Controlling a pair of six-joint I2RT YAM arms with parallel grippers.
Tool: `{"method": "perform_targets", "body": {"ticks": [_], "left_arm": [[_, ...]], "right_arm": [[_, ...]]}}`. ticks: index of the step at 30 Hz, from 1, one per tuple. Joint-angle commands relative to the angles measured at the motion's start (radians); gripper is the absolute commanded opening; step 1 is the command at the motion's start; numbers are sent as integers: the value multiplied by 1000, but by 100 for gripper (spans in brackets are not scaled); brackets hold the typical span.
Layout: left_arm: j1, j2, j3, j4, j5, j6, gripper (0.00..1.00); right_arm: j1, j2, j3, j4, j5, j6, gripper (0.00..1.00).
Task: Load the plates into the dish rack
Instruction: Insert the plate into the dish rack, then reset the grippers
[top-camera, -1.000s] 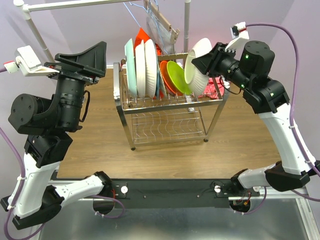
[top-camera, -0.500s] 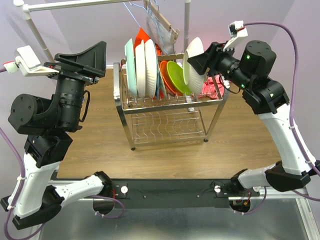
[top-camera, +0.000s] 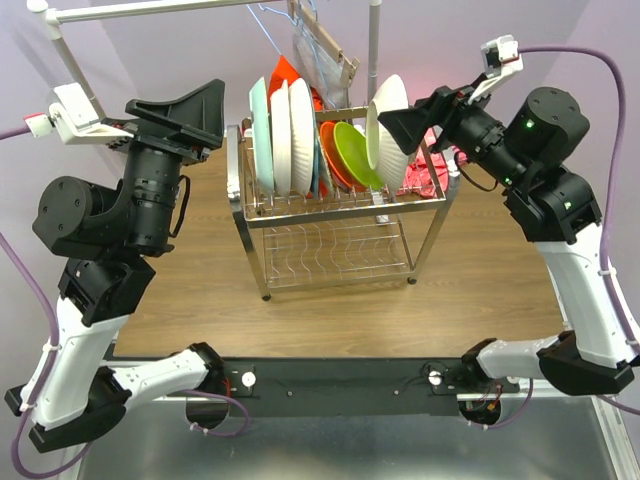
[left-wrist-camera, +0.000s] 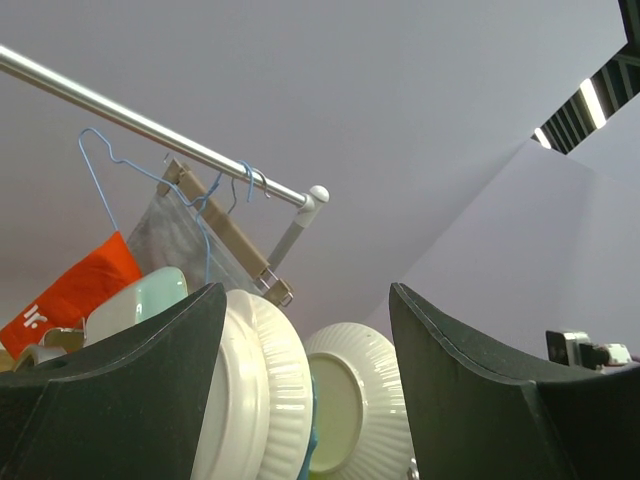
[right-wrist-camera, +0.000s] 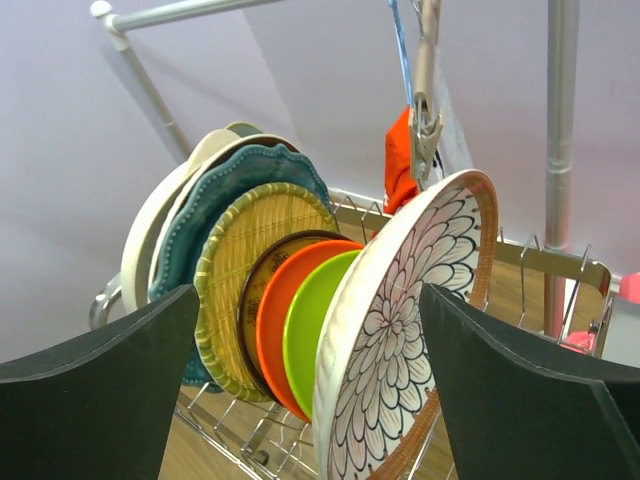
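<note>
The right gripper (top-camera: 392, 128) now spreads its jaws off the floral plate (right-wrist-camera: 400, 320) standing in the rack (top-camera: 340, 205), the left gripper (left-wrist-camera: 305, 300) stays wide apart, and the orange cloth (left-wrist-camera: 70, 290) perhaps reads "jr."

Scalloped teal plate (right-wrist-camera: 205, 215), orange plate (right-wrist-camera: 275, 320), lime plate (right-wrist-camera: 305, 348); black-on-white floral plate (right-wrist-camera: 400, 330)

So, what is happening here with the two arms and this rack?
The robot is loading the dish rack. The right gripper is open, its fingers either side of the floral plate, which stands in a slot at the rack's right end. The other plates stand in a row beside it. The left gripper is open and empty, raised left of the rack.
</note>
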Motion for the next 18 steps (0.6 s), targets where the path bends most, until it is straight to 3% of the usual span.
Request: {"method": "perform_targets", "body": {"ticks": [1, 5, 8, 9, 13, 16, 18], "left_arm": [[-3, 0, 42, 4, -14, 25, 75], [-3, 14, 94, -51, -22, 89, 75], [-3, 31, 148, -109, -42, 155, 76], [-3, 39, 163, -123, -56, 172, 76], [-1, 129, 278, -230, -96, 271, 78], [22, 221, 378, -303, -122, 339, 80], [78, 243, 394, -306, -110, 374, 82]], "right_arm": [[8, -33, 27, 39, -22, -68, 100], [8, -75, 44, 60, 33, -173, 100], [8, -121, 15, 120, 205, -266, 100], [5, -124, 5, 161, 342, -278, 100], [5, -115, 4, 230, 556, -444, 100], [-47, -80, 7, 256, 624, -414, 100], [-171, -52, 17, 246, 560, -362, 100]]}}
